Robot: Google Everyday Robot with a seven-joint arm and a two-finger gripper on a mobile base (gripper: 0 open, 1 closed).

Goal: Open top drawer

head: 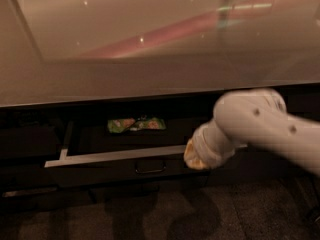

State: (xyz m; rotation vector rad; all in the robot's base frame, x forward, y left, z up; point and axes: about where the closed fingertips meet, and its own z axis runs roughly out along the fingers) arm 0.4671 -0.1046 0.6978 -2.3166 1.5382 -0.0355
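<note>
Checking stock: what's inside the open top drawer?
A green packet lies at the back of the top drawer. The pincer, at the front rim, and the arm cover its right end.

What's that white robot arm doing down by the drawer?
The robot's arm is working on the top drawer under the counter. Its pincer sits at the drawer's pale front rim, right of the small handle. The drawer is already partly out, and a green packet lies inside.
</note>
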